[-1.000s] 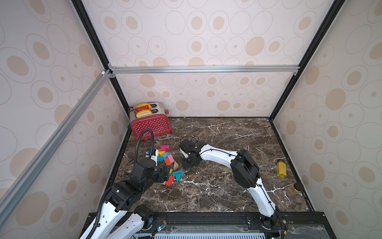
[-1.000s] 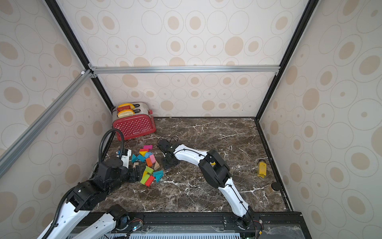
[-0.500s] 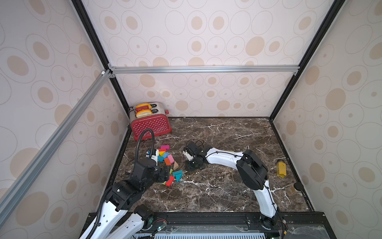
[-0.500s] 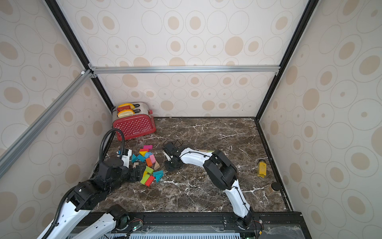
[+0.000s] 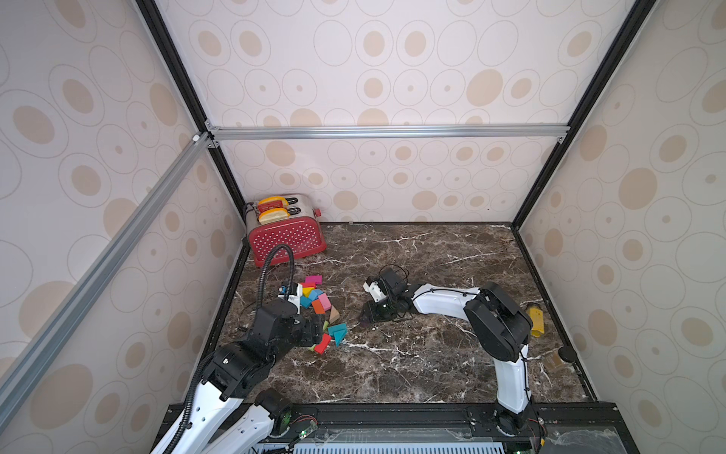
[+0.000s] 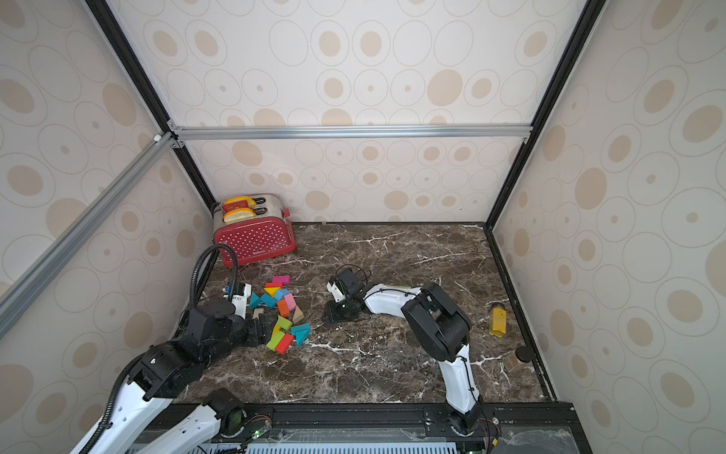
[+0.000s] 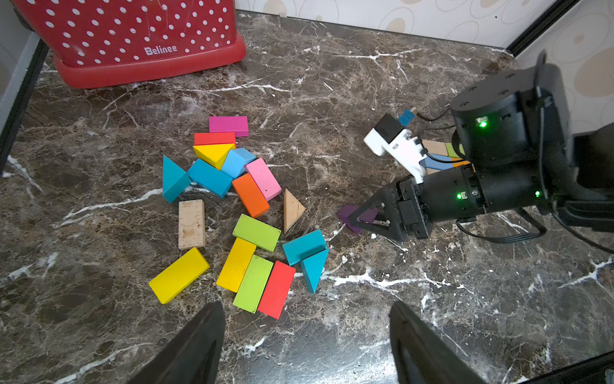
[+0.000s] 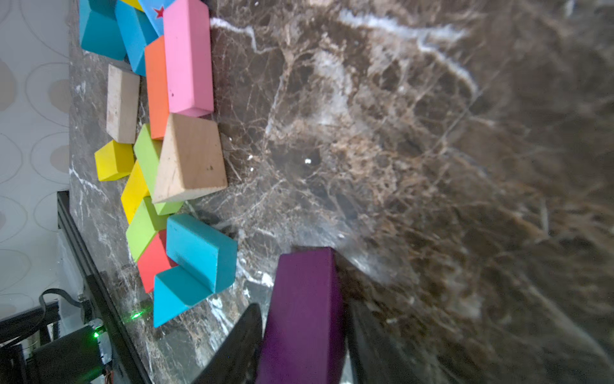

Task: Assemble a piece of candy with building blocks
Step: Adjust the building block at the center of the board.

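A: In a top view?
B: The building blocks [image 5: 319, 306] lie loose on the left. A candy is started behind the right arm, I think.
A: Left wrist view?
B: The left gripper [image 7: 305, 306] is wide apart, empty.
A: Right wrist view?
B: The right gripper [image 8: 304, 309] pinches a purple block [image 8: 305, 282], just right of the pile.

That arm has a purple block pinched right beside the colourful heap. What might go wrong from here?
1. The purple block sticks out past the fingertips of the right gripper, so it may twist or slip.
2. It sits low, close to the wooden wedge and the teal brick; a nudge could scatter them.
3. The open left gripper hovers at the same heap, so the arms might bump.
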Motion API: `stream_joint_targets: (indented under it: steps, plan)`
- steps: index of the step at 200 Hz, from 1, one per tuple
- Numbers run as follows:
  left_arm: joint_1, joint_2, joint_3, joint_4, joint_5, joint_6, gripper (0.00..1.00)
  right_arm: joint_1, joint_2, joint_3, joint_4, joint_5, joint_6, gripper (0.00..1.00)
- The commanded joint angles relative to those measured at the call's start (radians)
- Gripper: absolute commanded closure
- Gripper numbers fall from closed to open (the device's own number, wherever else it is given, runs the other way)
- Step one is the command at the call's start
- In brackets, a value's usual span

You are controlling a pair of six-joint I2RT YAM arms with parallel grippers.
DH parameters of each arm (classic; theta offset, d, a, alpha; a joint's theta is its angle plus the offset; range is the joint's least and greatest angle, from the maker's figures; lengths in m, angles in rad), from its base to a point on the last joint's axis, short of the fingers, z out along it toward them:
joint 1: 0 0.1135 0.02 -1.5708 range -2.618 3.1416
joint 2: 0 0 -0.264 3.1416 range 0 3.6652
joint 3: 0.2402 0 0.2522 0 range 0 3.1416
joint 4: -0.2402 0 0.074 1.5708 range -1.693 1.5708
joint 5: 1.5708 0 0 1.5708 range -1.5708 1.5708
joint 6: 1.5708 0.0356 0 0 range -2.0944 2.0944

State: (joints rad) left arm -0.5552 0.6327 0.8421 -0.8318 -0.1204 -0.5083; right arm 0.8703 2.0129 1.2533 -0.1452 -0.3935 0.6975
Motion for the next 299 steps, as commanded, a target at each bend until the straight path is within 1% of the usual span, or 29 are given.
stream_joint_targets:
  steps: [1, 36, 56, 77, 93, 122, 157, 164, 170, 190, 211, 218, 228, 239, 252, 263, 280, 289, 299]
  plan:
    - [0.009, 0.002, 0.003, -0.002, 0.002, 0.001, 0.21, -0.017, 0.028, -0.069, -0.072, 0.037, 0.014, 0.51]
    - [0.008, 0.0, 0.003, -0.002, 0.002, 0.001, 0.21, -0.049, 0.029, -0.114, -0.03, 0.015, 0.03, 0.52]
    - [0.008, 0.002, 0.002, -0.002, 0.001, 0.001, 0.21, -0.054, 0.028, -0.112, -0.034, 0.015, 0.003, 0.51]
    - [0.008, 0.003, 0.002, -0.002, 0.001, 0.002, 0.21, -0.054, -0.008, -0.101, -0.036, 0.011, -0.095, 0.44]
    - [0.009, 0.004, 0.003, -0.003, 0.0, 0.001, 0.21, -0.054, -0.061, -0.103, -0.036, 0.029, -0.218, 0.38]
    - [0.009, 0.004, 0.003, -0.005, -0.005, -0.001, 0.21, -0.054, -0.143, -0.116, -0.046, 0.079, -0.409, 0.31]
    - [0.009, 0.001, 0.002, -0.004, -0.01, -0.003, 0.21, -0.044, -0.213, -0.162, 0.003, 0.014, -0.505, 0.25]
    - [0.009, 0.002, 0.002, -0.004, -0.011, -0.004, 0.21, -0.04, -0.221, -0.163, 0.004, 0.007, -0.511, 0.2]
    - [0.008, 0.001, 0.002, -0.004, -0.012, -0.003, 0.21, -0.033, -0.227, -0.161, 0.004, 0.001, -0.517, 0.18]
    - [0.009, 0.002, 0.002, -0.006, -0.012, -0.003, 0.21, -0.001, -0.222, -0.132, -0.033, 0.012, -0.553, 0.17]
    - [0.009, 0.002, 0.002, -0.006, -0.015, -0.004, 0.21, 0.027, -0.194, -0.104, -0.08, 0.043, -0.638, 0.17]
    - [0.008, 0.002, 0.002, -0.006, -0.015, -0.003, 0.21, 0.028, -0.185, -0.089, -0.101, 0.039, -0.663, 0.19]
    - [0.009, 0.002, 0.003, -0.006, -0.015, -0.004, 0.21, 0.03, -0.176, -0.065, -0.143, 0.04, -0.713, 0.2]
    - [0.008, 0.002, 0.002, -0.007, -0.015, -0.004, 0.21, 0.036, -0.173, -0.041, -0.199, 0.044, -0.809, 0.2]
    - [0.009, 0.002, 0.003, -0.007, -0.016, -0.003, 0.21, 0.042, -0.186, -0.031, -0.229, 0.104, -0.949, 0.2]
    - [0.009, 0.001, 0.003, -0.007, -0.016, -0.004, 0.21, 0.042, -0.191, -0.033, -0.22, 0.155, -1.035, 0.19]
    - [0.009, -0.005, 0.002, -0.009, -0.021, -0.006, 0.21, 0.041, -0.152, 0.013, -0.284, 0.163, -1.167, 0.19]
    - [0.008, -0.008, 0.003, -0.009, -0.022, -0.006, 0.21, 0.042, -0.119, 0.059, -0.337, 0.162, -1.213, 0.19]
    - [0.008, -0.011, 0.002, -0.009, -0.024, -0.007, 0.21, 0.042, -0.086, 0.105, -0.377, 0.16, -1.234, 0.19]
